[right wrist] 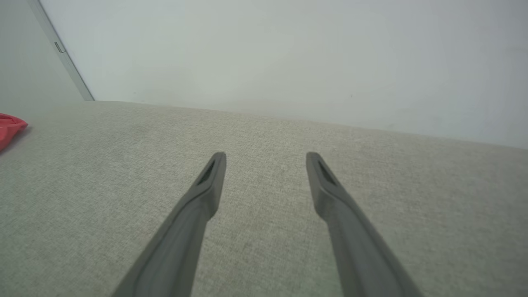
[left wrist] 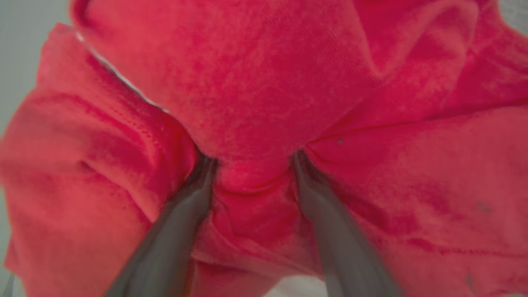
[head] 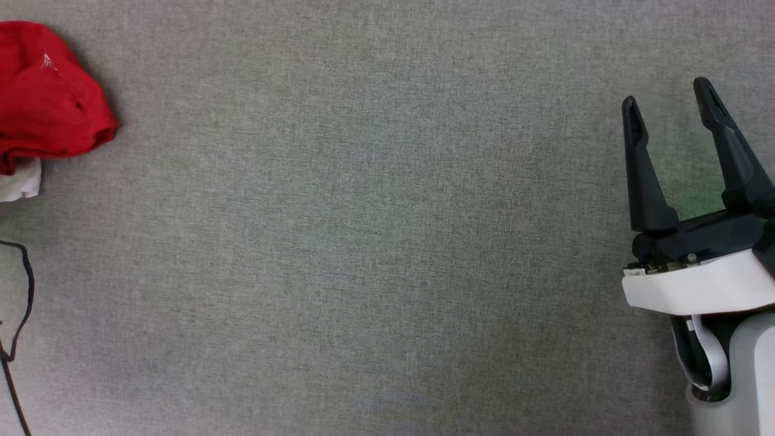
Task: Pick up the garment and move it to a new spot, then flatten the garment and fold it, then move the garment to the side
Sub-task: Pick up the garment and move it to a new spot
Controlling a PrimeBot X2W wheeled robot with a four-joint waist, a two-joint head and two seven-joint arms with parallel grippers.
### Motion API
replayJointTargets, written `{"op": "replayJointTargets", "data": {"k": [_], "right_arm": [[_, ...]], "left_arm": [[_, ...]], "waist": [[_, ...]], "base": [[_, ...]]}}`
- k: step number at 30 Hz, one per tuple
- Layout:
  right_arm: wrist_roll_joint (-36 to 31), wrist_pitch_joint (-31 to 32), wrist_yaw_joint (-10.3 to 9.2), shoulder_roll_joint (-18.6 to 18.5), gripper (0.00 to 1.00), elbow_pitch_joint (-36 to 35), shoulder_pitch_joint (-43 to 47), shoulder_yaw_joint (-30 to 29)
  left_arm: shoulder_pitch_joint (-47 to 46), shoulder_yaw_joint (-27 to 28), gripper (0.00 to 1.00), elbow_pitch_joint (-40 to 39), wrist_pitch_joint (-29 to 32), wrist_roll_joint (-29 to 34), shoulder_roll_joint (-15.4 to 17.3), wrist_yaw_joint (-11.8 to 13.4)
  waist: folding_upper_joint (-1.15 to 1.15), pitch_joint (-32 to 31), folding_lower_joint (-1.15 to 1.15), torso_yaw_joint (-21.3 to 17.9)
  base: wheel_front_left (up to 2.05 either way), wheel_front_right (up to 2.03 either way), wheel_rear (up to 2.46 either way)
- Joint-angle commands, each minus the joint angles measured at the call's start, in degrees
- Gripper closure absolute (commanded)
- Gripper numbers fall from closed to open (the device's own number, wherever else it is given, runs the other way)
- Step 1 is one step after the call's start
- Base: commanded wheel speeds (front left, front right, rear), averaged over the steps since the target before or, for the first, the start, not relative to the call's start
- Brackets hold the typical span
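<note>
The garment [head: 48,97] lies bunched in a red heap at the far left of the grey cloth-covered table [head: 375,242], with a bit of white sleeve [head: 21,181] showing below it. Seen close in the left wrist view, the garment [left wrist: 255,82] has my left gripper [left wrist: 252,159] pressed into it: the fingertips are buried in the folds, the jaws stand wide apart and a ridge of red cloth bulges between them. My right gripper [head: 666,94] hovers open and empty at the right side of the table, far from the garment. Its fingers [right wrist: 206,194] point over bare cloth, and the garment [right wrist: 8,128] peeks in at the left edge.
A thin black cable [head: 24,290] loops along the left edge of the head view, below the garment. In the right wrist view, the table's far edge [right wrist: 288,119] meets a pale wall [right wrist: 288,53].
</note>
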Motion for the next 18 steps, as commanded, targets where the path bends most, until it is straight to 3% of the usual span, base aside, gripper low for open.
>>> {"op": "replayJointTargets", "data": {"k": [1, 9, 18], "right_arm": [[-0.28, 0.03, -0.02, -0.02, 0.00, -0.37, -0.30, -0.13], [-0.22, -0.24, -0.02, 0.43, 0.00, 0.97, 1.72, -0.60], [1.29, -1.37, -0.02, 2.11, 0.00, 4.29, 6.73, -1.30]], "left_arm": [[4.33, -1.80, 1.00, 2.67, 0.82, 0.42, -4.37, -0.01], [3.36, -2.19, 1.00, 0.34, -8.68, 3.20, -3.04, 2.21], [4.30, -2.07, 1.00, -1.12, -28.98, 6.88, -3.43, 4.09]], "waist": [[0.00, -0.33, 0.00, 0.13], [0.00, -6.78, 0.00, 1.56], [0.00, -19.93, 0.00, 2.31]], "base": [[0.00, 0.00, 0.00], [0.00, 0.00, 0.00], [0.00, 0.00, 0.00]]}}
